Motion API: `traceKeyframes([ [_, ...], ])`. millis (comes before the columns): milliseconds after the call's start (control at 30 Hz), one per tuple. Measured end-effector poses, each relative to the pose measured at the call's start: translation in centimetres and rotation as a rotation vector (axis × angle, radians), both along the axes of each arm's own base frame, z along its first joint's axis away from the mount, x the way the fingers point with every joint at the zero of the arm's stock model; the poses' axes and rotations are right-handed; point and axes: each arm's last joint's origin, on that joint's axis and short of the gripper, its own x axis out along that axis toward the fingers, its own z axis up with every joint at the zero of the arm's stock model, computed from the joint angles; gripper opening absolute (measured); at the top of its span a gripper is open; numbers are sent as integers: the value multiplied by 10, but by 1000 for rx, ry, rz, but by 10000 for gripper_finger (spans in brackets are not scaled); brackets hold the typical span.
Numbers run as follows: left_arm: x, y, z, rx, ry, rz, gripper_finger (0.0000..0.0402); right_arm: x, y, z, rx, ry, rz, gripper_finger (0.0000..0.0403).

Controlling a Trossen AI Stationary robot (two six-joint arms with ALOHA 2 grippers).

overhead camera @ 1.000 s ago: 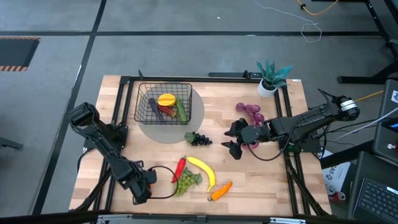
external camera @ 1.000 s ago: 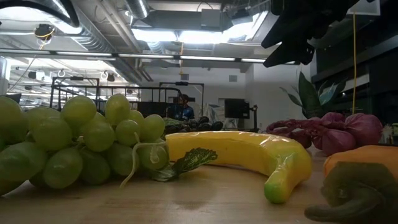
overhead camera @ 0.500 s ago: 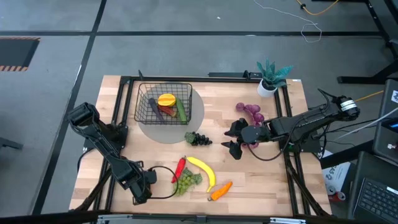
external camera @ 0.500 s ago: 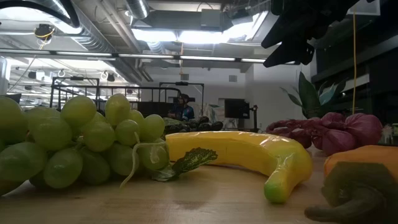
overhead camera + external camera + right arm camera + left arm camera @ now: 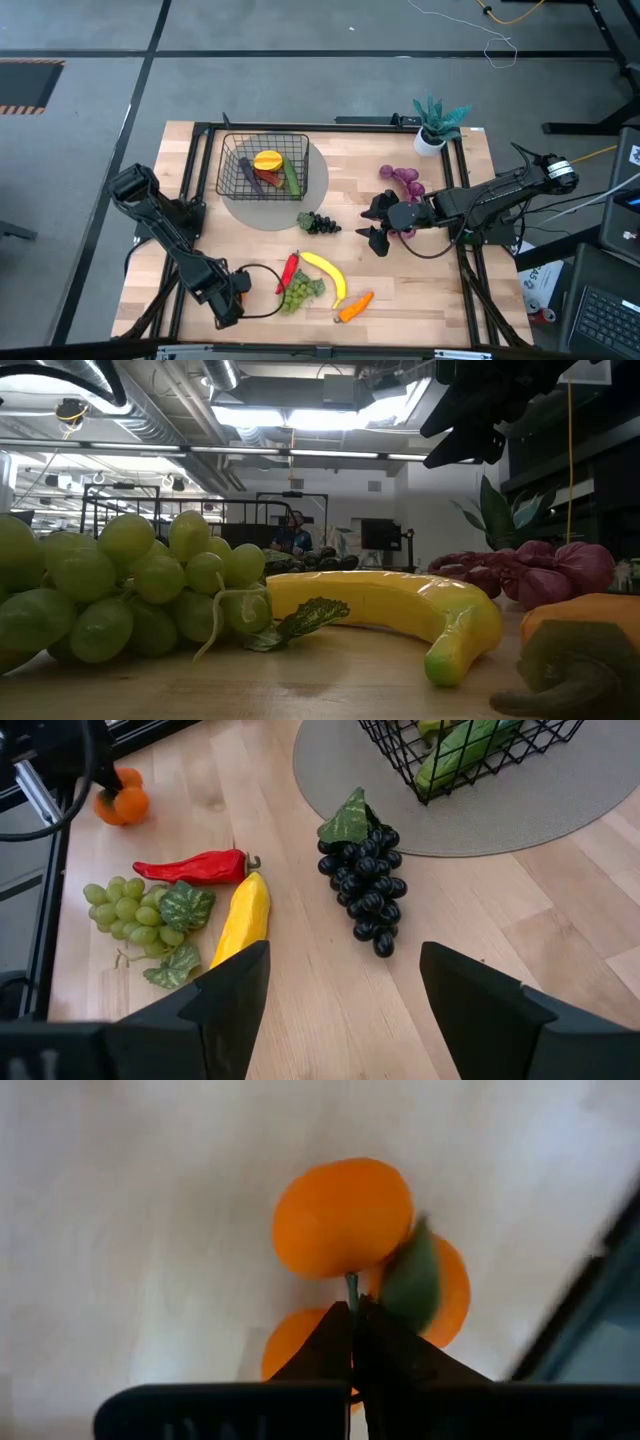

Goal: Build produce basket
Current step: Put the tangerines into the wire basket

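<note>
A cluster of oranges with a green leaf lies at the table's near left, and my left gripper is shut on it; the right wrist view shows the oranges on the wood. In the high view my left gripper hides them. The black wire basket stands on a grey round mat and holds a yellow-orange fruit, a cucumber and a dark vegetable. Dark grapes, red chili, green grapes, banana and orange chili pepper lie loose. My right gripper hovers open, right of the dark grapes. My left gripper pinches the thin green stem at the top of the orange cluster between its two fingertips. The fingers come from above, pointing steeply down. The oranges sit below the fingers on the wooden table top.
A purple string of produce lies at the far right, beside a teal potted plant in a white pot. A black cable loops by the left gripper. Black frame rails run along the table's edges.
</note>
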Motion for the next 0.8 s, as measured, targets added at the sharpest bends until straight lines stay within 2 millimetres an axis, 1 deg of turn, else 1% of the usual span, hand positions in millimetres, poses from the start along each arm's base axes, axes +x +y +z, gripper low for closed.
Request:
traceKeyframes([
  [133, 9, -4, 19, -7, -29, -62, 2, 0, 0, 0, 1, -1, -1, 261],
  [233, 17, -4, 38, 22, -57, -115, 1, 0, 0, 0, 2, 0, -1, 261],
  [433, 30, 11, 78, 191, -97, -166, 1, 0, 0, 0, 2, -1, -2, 261],
  [500, 32, 18, 92, 282, -104, -176, 1, 0, 0, 0, 3, -1, -1, 261],
  [633, 38, 40, 122, 500, -151, -114, 0, 0, 0, 0, 12, 2, 10, 261],
  [800, 49, 71, 149, 691, -169, -109, 0, 0, 0, 0, 12, 2, 10, 261],
])
